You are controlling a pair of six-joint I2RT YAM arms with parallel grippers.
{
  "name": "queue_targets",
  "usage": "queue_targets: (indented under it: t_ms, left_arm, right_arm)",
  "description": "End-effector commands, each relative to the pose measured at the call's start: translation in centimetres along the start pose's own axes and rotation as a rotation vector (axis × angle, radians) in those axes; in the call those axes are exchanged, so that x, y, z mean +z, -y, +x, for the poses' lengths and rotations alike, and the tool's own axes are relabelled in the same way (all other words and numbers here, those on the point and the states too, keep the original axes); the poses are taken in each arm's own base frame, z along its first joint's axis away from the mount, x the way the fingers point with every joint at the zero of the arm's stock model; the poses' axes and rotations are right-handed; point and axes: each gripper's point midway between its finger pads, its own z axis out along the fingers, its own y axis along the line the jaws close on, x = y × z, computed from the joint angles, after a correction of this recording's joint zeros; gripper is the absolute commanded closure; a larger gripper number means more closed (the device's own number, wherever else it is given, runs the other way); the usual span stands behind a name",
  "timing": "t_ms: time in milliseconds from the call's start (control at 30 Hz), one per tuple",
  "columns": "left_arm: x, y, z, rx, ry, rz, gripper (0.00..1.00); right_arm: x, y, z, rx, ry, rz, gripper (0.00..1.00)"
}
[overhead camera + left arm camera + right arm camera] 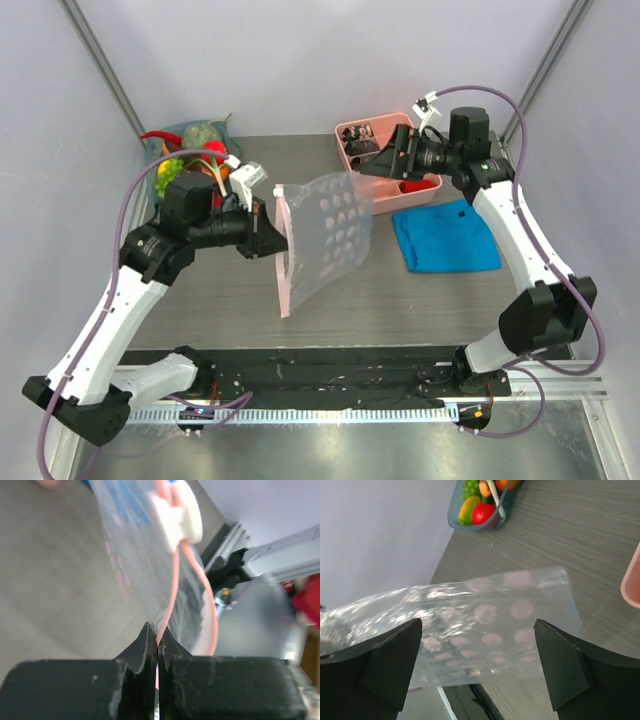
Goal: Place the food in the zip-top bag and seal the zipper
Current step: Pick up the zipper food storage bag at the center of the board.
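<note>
Bright even light, blurry left-wrist close-up

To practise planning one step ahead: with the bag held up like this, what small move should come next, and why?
Probably the right gripper should pinch the free lip of the zip-top bag to spread the mouth. The left gripper is shut on the zipper strip, holding the bag up; the right one is open and empty beside it; the food sits outside it.
</note>
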Motion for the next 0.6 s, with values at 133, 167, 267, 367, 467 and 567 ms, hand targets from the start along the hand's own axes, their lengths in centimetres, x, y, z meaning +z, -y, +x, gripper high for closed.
queue_targets:
  t_ms: [133,167,267,367,467,567]
  left_arm:
    - [2.6,-1.7,3.0,-0.53,-0.095,0.078,1.0]
    - [3.3,-2.6,3.7,-0.579,-0.122,0.038,1.0]
    - [4.3,-6.1,5.4,-0.683,-0.122,-0.158,1.0]
    - [4.2,-9.4,5.6,-0.708,-0.07,-0.348,1.0]
    - [4.8,-10.4,5.0,-0.738,-0.046,-0.406,1.0]
    - [5.2,-11.0,4.7,-0.718,-0.043,-0.459,1.0]
  right_arm:
    - [-4.8,-1.4,5.5,-0.127,-0.073,0.121,0.07]
    - [-4.9,-1.6,5.9,-0.115,-0.079,0.122,0.1]
    - [-4.3,-1.8,7.1,-0.093,-0.105,0.135,0.15]
    - [-3.1,-1.5,7.4,-0.073,-0.102,0.157,0.18]
    - [-1.0,-3.1,7.7,-0.11,-0.11,0.156,0.21]
    - [1.8,-5.4,8.3,-0.165,-0.138,0.143,0.23]
